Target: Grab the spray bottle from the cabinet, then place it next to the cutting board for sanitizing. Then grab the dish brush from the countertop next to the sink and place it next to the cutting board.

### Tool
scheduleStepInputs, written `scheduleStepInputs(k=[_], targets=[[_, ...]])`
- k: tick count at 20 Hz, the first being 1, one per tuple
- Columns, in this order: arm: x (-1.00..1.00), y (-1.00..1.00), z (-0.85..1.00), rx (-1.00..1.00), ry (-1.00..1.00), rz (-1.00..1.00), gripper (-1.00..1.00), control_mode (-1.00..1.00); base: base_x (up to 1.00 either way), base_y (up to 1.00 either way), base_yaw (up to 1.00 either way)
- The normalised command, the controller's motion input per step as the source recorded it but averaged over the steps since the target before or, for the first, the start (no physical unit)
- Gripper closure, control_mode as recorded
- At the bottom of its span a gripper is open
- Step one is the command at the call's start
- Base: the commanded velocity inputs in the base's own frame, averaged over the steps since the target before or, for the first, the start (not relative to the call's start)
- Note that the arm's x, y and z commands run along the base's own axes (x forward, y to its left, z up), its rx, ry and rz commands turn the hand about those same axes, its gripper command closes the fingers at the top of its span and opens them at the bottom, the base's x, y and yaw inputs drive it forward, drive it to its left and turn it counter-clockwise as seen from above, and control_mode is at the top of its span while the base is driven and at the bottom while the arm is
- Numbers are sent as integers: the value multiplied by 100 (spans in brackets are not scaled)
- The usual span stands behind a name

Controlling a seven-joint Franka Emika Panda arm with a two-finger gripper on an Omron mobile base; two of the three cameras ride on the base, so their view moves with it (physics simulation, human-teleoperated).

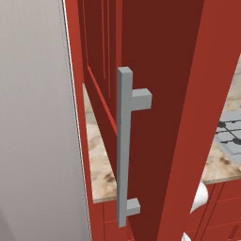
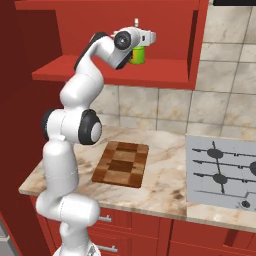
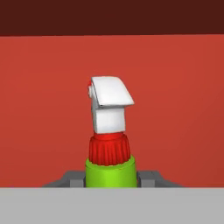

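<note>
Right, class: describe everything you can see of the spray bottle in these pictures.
The spray bottle has a bright green body, a ribbed red collar and a white trigger head, all plastic-looking. It stands upright on the shelf of the open red cabinet, above the countertop. In the hand view the gripper sits at its body, one dark finger on each side, closed against the green. In the right base view the robot's hand hides most of it.
</note>
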Motion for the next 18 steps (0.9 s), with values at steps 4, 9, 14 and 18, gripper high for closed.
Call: scheduleStepInputs(k=[4,9,14,18], targets=[[-17,-6,0,0,-2,0,100,-100,0,0,0],[-77,0,0,4,-4,0,100,-100,0,0,0],[-100,0,0,9,-18,0,100,-100,0,0,0],[-100,0,5,8,-22,-2,100,-100,0,0,0]])
